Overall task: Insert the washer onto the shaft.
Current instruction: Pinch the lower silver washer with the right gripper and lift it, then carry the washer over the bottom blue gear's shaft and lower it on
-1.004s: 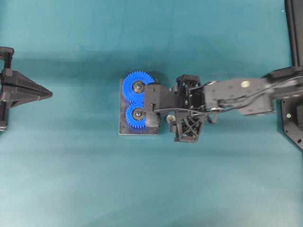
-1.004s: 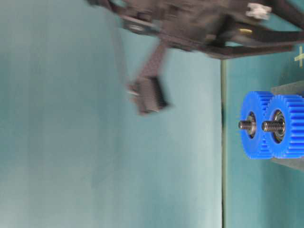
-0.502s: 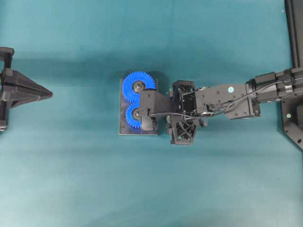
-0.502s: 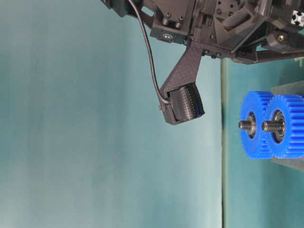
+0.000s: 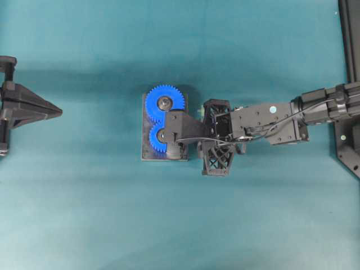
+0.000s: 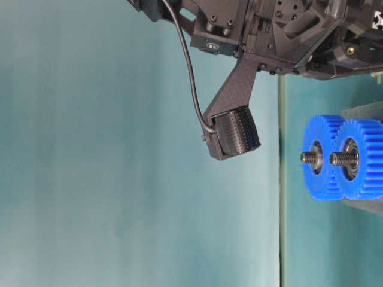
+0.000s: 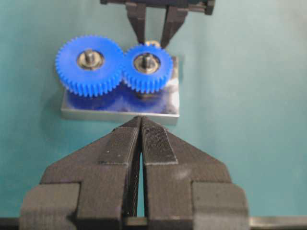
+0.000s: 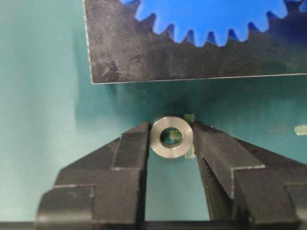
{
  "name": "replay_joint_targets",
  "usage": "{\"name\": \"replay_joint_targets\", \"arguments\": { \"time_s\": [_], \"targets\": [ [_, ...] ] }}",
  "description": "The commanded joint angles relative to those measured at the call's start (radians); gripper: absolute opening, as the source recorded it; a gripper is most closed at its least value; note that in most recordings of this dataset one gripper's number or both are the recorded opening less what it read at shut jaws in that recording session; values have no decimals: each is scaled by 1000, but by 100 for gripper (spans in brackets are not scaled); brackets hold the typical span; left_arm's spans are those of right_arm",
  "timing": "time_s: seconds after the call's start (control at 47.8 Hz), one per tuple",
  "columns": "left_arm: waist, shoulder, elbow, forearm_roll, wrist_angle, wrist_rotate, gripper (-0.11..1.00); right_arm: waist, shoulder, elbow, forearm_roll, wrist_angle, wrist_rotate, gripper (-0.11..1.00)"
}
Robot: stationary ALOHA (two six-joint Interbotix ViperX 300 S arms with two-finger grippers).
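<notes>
The washer [image 8: 171, 136], a small steel ring, lies flat on the teal table just to the right of the dark base plate [image 8: 144, 52]. My right gripper [image 8: 171, 133] has both fingertips pressed against its rim, shut on it. On the plate stand two blue gears, each with a threaded shaft through it: one shaft [image 7: 147, 61] close to the right gripper's fingers [image 7: 137, 21], the other shaft [image 7: 89, 56] farther off. In the overhead view my right gripper [image 5: 202, 142] sits against the plate's right edge. My left gripper [image 5: 56, 112] rests shut at the far left, holding nothing.
The blue gears [image 5: 163, 115] mesh together on the plate [image 5: 145, 154] at the table's middle. The right wrist camera [image 6: 234, 134] hangs over the gears on its bracket. A black frame [image 5: 349, 84] runs along the table's right edge.
My right arm has shifted slightly and dropped beside the plate, and its jaws have come in from wide apart onto the washer. The left arm has not moved.
</notes>
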Motion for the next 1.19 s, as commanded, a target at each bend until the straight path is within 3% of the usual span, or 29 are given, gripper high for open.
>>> {"name": "replay_joint_targets", "arguments": {
  "time_s": [0.0, 0.293, 0.606, 0.836, 1.171],
  "targets": [
    [2, 3, -15, 2, -9, -3, 1, -37, -8, -6, -5, 11, 14, 33],
    [0, 3, -12, 3, -9, -5, 1, -48, -87, -44, -28, 98, 14, 33],
    [2, 3, -8, 2, -9, -5, 1, -34, -106, -221, -80, 219, 8, 33],
    [2, 2, -6, 3, -11, -5, 1, -15, -74, -324, -86, 242, -2, 33],
    [2, -5, -3, 3, -9, -5, 1, 5, -34, -367, -86, 250, -8, 33]
  ]
}}
